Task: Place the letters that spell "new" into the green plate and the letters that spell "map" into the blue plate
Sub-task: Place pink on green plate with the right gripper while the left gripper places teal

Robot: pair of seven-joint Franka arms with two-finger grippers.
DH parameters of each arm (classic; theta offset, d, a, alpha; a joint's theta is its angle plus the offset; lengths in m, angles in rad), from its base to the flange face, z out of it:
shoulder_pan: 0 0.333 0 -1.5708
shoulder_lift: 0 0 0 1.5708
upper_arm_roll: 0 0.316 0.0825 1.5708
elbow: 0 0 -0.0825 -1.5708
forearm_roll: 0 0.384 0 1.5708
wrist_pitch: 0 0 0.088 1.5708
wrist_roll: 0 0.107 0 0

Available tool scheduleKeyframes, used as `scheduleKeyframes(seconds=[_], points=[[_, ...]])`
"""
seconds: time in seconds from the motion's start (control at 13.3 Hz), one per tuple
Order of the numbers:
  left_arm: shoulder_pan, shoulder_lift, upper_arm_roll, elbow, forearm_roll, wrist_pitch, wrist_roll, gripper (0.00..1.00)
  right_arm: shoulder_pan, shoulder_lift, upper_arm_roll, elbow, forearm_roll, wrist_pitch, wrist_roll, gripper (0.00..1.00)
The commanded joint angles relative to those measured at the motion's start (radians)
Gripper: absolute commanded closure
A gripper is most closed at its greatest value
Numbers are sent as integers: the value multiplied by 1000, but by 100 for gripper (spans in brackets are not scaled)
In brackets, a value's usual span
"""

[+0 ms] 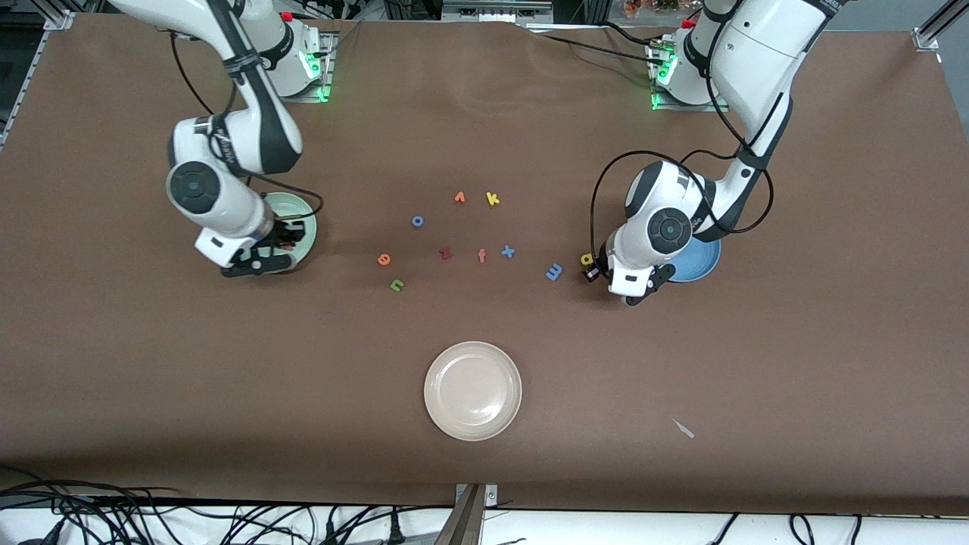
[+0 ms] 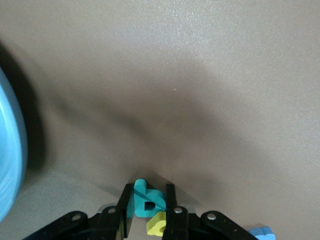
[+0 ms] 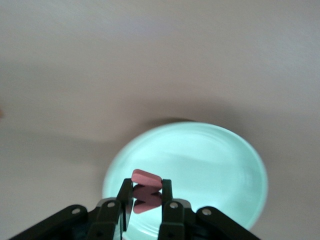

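**Both arms gripping: w over green plate, p still on the table**

I'm holding the salmon-pink w (image 3: 146,192) clenched in the right end effector (image 3: 145,200), over the green plate (image 3: 215,165). Lowering close to the plate before releasing, so it doesn't bounce out. Left end effector (image 2: 149,202) is pinching the teal p (image 2: 145,200), with the yellow a (image 2: 156,226) just beside it, near the blue plate (image 2: 7,165). I'll lift straight up to avoid dragging the a, then carry across to the plate.
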Motion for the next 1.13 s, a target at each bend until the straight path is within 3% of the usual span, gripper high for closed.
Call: scheduleKeyframes(seconds=[0.0,0.15,0.23,0.3,0.38,0.45,0.68,0.83,1.05], points=[[-9,-21,7,21,-17,-82,24,88,7,-44,-20,-116,0,71,-28,94],[5,-67,7,48,-18,-189,90,88,7,-44,-26,-191,0,172,-29,89],[17,-82,7,64,-17,-232,113,88,7,-36,-27,-213,0,206,-28,73],[28,-93,10,71,-16,-278,144,88,6,-32,-29,-234,0,243,-28,35],[37,-107,16,71,-16,-309,184,88,6,-36,-30,-233,0,239,-25,13],[60,-113,16,70,-16,-329,222,88,6,-44,-29,-227,0,228,-19,9],[133,-116,15,67,49,-379,366,88,9,-62,-3,-159,7,178,4,9],[175,-107,13,56,85,-384,475,87,12,-49,61,-60,7,77,111,10],[224,-101,15,27,85,-395,642,85,12,46,172,107,8,0,386,11]])
